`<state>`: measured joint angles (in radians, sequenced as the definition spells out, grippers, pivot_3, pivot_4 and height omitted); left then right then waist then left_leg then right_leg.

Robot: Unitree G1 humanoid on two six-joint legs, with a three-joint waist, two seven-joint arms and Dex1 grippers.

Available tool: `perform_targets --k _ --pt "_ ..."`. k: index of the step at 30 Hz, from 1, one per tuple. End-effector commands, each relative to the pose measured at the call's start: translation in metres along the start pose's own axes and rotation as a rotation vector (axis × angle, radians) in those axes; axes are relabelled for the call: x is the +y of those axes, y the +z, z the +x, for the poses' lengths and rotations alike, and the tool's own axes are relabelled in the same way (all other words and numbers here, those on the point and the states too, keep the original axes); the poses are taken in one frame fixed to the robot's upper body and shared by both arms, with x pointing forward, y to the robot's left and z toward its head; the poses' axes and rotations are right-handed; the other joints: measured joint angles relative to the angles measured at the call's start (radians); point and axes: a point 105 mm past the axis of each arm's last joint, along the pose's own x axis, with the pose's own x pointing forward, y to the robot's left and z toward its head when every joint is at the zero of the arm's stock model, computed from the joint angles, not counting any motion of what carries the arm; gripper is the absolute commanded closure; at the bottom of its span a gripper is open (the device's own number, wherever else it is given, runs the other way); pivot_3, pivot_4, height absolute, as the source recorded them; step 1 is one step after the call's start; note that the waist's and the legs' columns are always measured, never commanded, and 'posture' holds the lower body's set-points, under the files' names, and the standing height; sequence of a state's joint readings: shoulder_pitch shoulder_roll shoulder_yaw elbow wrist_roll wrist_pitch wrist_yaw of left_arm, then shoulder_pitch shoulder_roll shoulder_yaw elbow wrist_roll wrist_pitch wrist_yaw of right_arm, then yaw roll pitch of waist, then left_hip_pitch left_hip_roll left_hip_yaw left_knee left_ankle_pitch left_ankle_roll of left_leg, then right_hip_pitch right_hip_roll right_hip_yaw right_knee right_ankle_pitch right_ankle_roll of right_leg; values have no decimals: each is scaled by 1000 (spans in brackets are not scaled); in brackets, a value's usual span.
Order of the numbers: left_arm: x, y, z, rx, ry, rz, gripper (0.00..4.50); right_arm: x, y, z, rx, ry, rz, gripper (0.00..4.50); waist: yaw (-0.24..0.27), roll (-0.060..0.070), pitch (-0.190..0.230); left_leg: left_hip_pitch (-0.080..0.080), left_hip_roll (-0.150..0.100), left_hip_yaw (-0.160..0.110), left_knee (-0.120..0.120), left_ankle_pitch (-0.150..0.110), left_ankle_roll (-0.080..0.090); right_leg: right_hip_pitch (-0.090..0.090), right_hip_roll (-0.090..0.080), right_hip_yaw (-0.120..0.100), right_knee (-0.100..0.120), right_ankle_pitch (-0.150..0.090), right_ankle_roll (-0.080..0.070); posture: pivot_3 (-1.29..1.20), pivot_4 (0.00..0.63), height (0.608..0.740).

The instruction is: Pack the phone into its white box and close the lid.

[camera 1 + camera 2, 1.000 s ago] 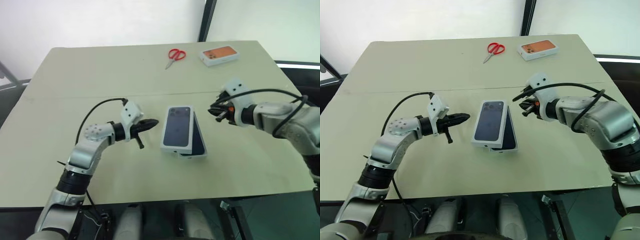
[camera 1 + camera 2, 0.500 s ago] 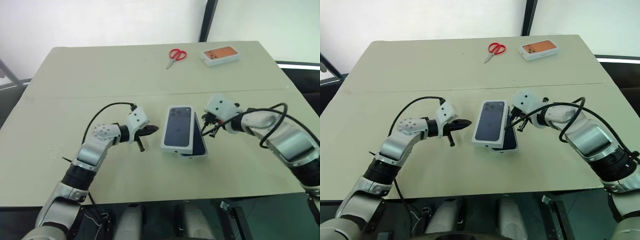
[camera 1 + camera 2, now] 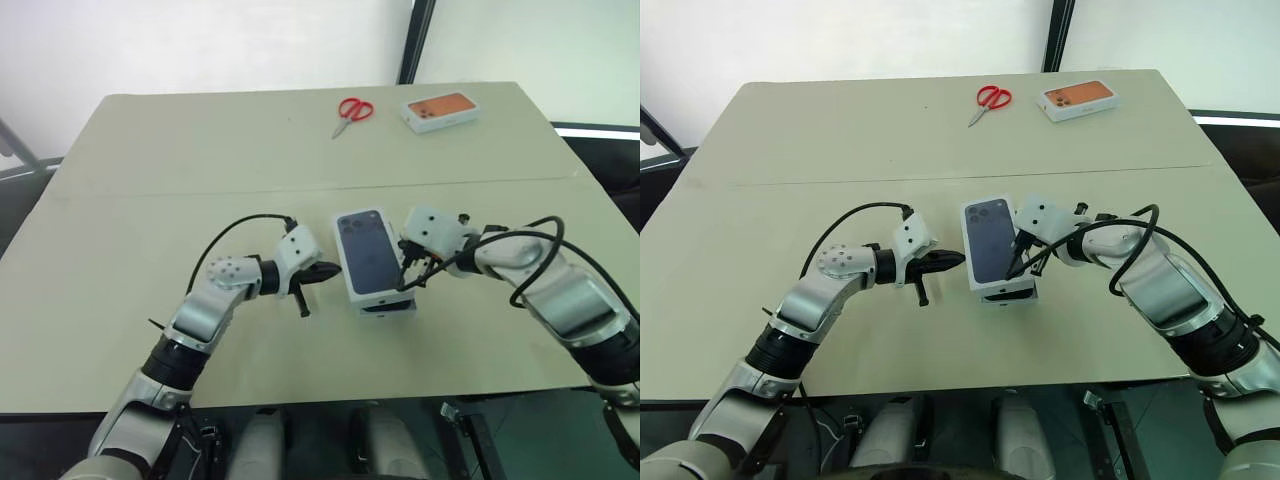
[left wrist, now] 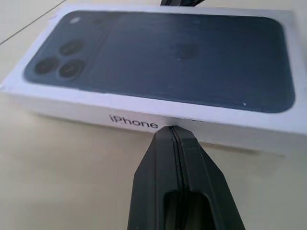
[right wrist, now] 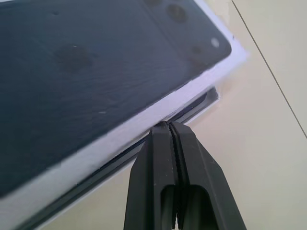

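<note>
Lid (image 3: 368, 250): on, sitting skewed over white box (image 3: 392, 304); probably unseated.
Grippers: left gripper (image 3: 336, 270) at 9 o'clock, right gripper (image 3: 404, 283) at 3 o'clock, both pinched closed, empty.

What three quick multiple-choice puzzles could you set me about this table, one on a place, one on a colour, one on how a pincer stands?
1. Where do the scissors lie?
A. at the table's far side, beside the orange-topped box
B. on the lid
C. at the near edge

2. What colour are the scissors' handles?
A. blue
B. red
C. green

3. How do the left pincer's fingers stand?
A. spread wide
B. clamped on the scissors
C. pressed together, holding nothing

Answers: 1 A, they lie far back, next to that box. 2 B, the handles show red. 3 C, the left wrist view shows the fingers shut, tip at the lid's side.
</note>
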<state>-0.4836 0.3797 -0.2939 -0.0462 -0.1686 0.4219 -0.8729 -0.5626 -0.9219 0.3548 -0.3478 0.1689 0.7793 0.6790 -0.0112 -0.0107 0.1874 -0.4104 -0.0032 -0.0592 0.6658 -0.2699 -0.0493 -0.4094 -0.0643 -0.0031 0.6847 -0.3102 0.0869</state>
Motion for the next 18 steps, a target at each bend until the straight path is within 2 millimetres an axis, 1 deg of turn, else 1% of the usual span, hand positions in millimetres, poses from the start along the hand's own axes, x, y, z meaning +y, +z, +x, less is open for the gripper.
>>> perform_targets --k 1,6,11,18 --pt "-12 18 4 -56 -46 35 4500 2 14 -9 -55 7 -56 4443 0 0 0 0 0 0 0 0 0 0 0 0 0 0 0 0 150 697" --pt "-19 21 6 -62 -72 43 4500 8 13 -14 -52 37 -70 4443 0 0 0 0 0 0 0 0 0 0 0 0 0 0 0 0 150 697" --pt "-19 21 7 -62 -78 45 4500 13 11 -16 -47 59 -81 4443 0 0 0 0 0 0 0 0 0 0 0 0 0 0 0 0 150 697" --pt "-16 19 10 -62 -64 39 4500 13 6 -15 -27 55 -77 4443 0 0 0 0 0 0 0 0 0 0 0 0 0 0 0 0 150 697"
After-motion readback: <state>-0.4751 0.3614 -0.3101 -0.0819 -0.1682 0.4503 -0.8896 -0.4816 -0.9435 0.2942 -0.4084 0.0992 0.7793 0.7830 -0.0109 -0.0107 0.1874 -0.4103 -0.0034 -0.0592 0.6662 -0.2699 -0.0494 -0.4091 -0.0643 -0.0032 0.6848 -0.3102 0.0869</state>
